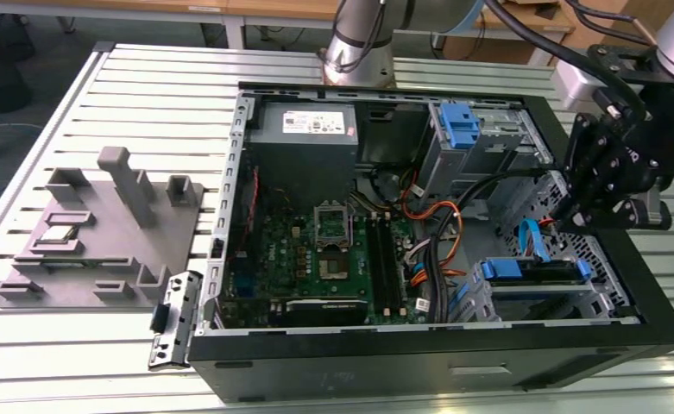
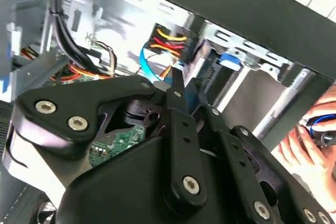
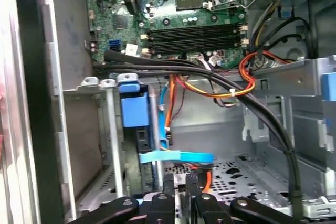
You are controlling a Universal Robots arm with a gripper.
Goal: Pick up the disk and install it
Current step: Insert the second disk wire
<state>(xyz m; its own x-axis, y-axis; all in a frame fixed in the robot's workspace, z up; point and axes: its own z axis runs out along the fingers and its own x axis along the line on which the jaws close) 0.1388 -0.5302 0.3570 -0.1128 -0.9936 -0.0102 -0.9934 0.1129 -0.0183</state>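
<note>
Now one end effector [image 1: 608, 216] hangs over the open case [image 1: 429, 354], its fingers close together and holding nothing. One disk [image 1: 532, 272] with blue rails sits in its bay, just below. Two blue rail sets show. One grey tray [image 1: 95, 233] lies on the tabletop [image 1: 37, 345].

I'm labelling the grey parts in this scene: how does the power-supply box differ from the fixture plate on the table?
The power-supply box sits inside the computer case, in a far corner; the fixture plate lies outside it on the slatted table, at the exterior view's left. The box is a plain block with a white sticker; the plate is flat with upright posts and blocks. Both are grey.
</note>
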